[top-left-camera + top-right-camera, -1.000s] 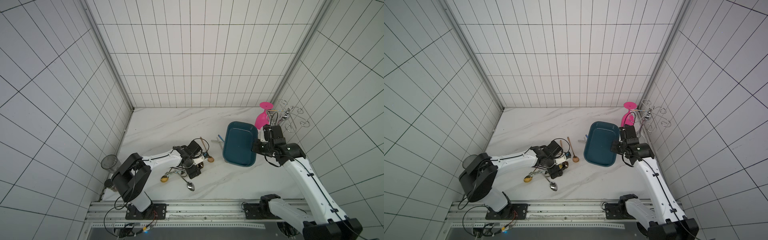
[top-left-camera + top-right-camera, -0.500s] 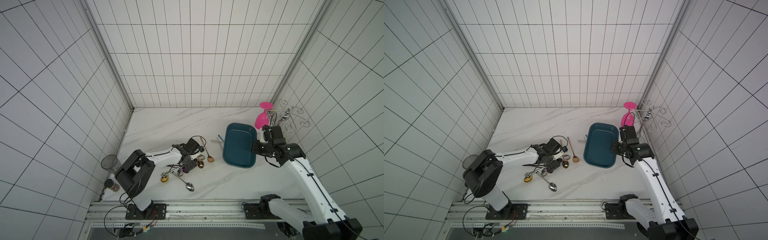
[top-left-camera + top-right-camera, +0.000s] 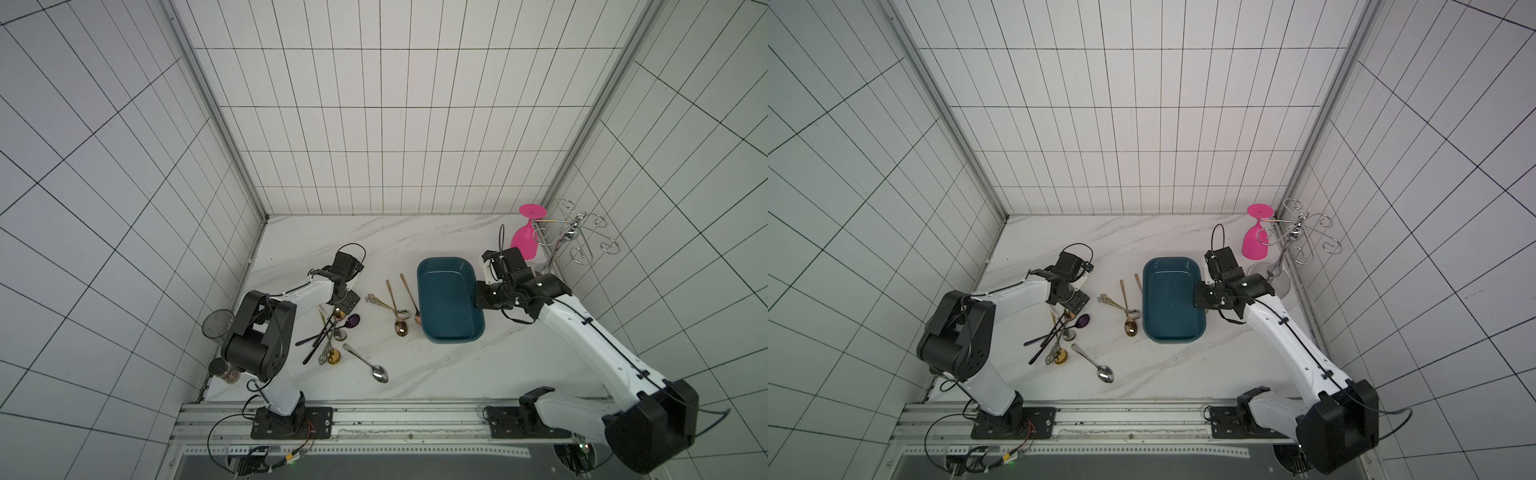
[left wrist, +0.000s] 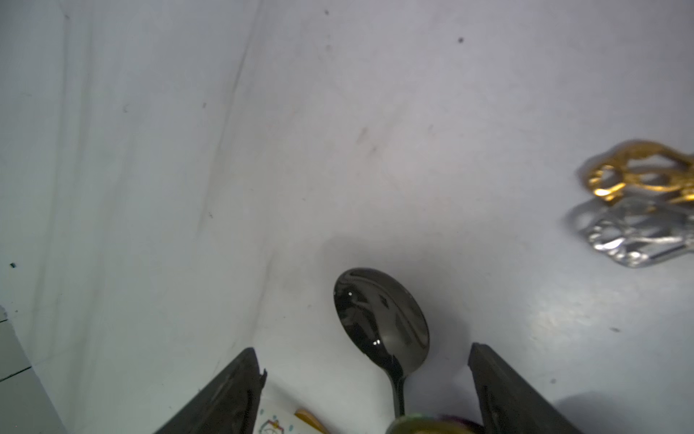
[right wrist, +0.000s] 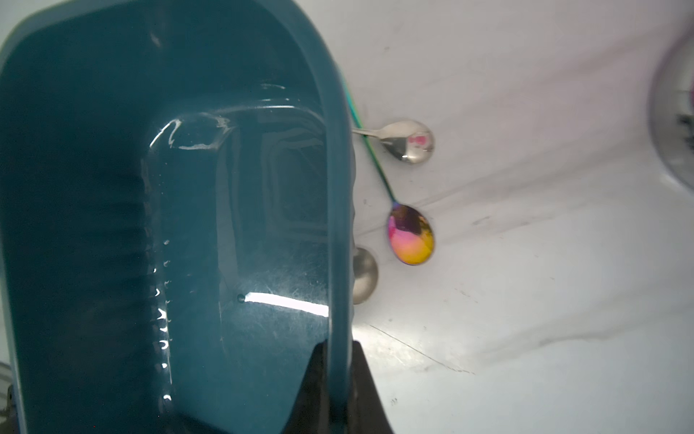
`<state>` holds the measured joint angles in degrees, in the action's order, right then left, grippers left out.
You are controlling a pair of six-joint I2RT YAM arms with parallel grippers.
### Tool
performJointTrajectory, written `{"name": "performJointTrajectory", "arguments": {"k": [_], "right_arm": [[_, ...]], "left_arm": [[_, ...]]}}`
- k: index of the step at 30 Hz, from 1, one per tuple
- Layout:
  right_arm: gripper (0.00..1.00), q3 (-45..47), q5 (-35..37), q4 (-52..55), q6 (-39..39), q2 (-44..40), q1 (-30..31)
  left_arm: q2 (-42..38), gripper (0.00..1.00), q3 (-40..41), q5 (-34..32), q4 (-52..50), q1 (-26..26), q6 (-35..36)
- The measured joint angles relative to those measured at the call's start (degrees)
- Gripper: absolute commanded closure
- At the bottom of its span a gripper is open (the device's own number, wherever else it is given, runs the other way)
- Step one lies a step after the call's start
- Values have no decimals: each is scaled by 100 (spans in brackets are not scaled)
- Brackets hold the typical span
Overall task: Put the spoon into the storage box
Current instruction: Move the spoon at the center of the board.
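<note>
The storage box (image 3: 449,305) is held up above the bench (image 3: 374,241), right of the middle, and it is empty. No spoon has gone in, so the whole carry is left to do. Its long axis runs roughly front to back, away from the robot. The right tool (image 5: 338,360) is pinched closed on the box's long wall nearest that arm, carrying it through the air. The spoon being chosen looks to be the black spoon (image 4: 381,315), flat on the bench among the other spoons (image 3: 328,336), well left of the box. Its bowl points away from the left wrist and its handle runs back beneath it. The left tool (image 4: 364,351) hovers over it with jaws spread wide, one on each side of the bowl's narrow end, gripping nothing. What remains, by my reading — close, lift, cross, release.
</note>
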<state>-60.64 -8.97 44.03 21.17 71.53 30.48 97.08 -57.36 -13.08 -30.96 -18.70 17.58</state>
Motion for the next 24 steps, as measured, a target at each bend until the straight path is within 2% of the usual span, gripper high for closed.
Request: {"name": "performJointTrajectory", "arguments": {"k": [3,9,13,18,21,24], "right_arm": [[100,-247,-299,-232,-26,608,417],[100,-1130,-796,-509,-37,1906,1193],[100,-1814,-1043,-579,-52,2763,1637],[100,-2400,-1316,-627,-61,3574,1985],[100,-2573,-1443,-581,-81,3886,2094],[100,-2612,-1460,-509,-101,4009,2096]], "left_arm": [[-295,4,-37,-39,-37,26,-66],[-1593,2,-61,-83,-87,164,-221],[-2162,2,-81,4,-72,804,-535],[-2400,2,-52,203,-52,1674,-999],[-2522,2,-11,332,-48,1937,-1209],[-2570,2,0,420,-9,1989,-1329]]}}
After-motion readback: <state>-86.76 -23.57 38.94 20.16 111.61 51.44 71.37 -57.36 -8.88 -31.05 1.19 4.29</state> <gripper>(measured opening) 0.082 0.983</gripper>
